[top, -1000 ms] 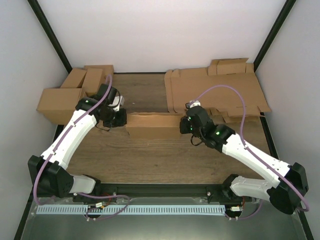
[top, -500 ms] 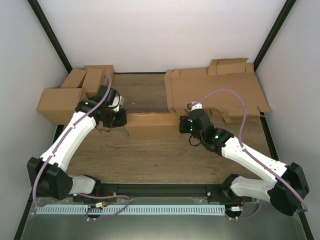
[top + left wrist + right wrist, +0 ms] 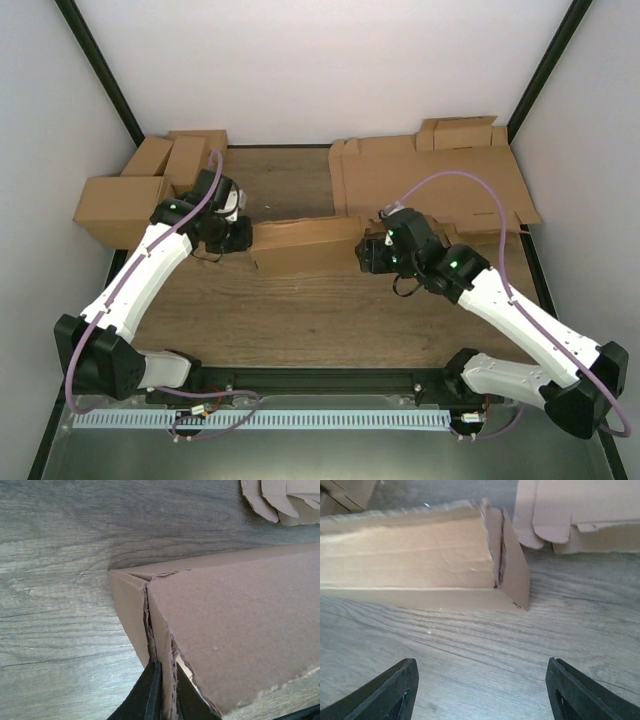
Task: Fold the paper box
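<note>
Right hand backed off, agape, left hand pinching paper box

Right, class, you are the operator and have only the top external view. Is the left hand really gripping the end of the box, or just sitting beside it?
Observer: Gripping. The left wrist view shows the left hand pinched shut on a cardboard edge at the end of the paper box.
Operator: And the right hand?
Observer: The right hand is wide open and short of the box, with bare table between them.
Operator: Is that end of the box closed up?
Observer: No. The end flap stands out from the box with a gap behind it.
</note>
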You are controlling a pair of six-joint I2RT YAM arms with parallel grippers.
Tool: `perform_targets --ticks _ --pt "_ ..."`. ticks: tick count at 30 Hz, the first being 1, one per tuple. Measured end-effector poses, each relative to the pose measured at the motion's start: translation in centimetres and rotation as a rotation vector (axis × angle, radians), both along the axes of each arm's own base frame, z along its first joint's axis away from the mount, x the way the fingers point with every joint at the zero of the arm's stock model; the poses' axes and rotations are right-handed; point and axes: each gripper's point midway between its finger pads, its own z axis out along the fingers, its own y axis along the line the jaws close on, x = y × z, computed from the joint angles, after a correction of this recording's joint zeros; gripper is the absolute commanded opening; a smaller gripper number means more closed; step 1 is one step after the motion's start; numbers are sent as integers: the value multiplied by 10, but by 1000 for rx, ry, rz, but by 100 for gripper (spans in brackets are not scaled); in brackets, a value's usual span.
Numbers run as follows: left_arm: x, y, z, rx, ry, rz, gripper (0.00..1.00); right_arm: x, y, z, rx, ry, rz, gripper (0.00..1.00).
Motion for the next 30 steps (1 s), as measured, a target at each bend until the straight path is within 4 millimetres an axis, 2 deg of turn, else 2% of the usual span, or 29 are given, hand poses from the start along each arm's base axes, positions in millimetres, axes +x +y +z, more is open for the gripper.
perform_targets --ticks 4,8,9,13,16,22,26,30 --pt "0 0 0 1 -1 0 4 8 -3 32 60 12 -15 73" --pt "2 0 0 4 -1 1 4 39 -13 53 124 54 -98 72" --pt "3 0 0 6 -1 2 4 46 -14 55 136 72 -115 69" --pt "5 0 0 10 -2 3 4 68 -4 55 185 161 -150 61" --pt "5 0 0 12 -2 2 4 77 11 50 231 234 -149 56" --pt "6 0 1 14 -4 3 4 77 25 38 282 331 -150 51" --pt "6 1 1 15 -5 4 4 76 26 34 287 353 -158 43" --pt "7 1 1 17 -6 5 9 76 25 34 292 358 -167 39"
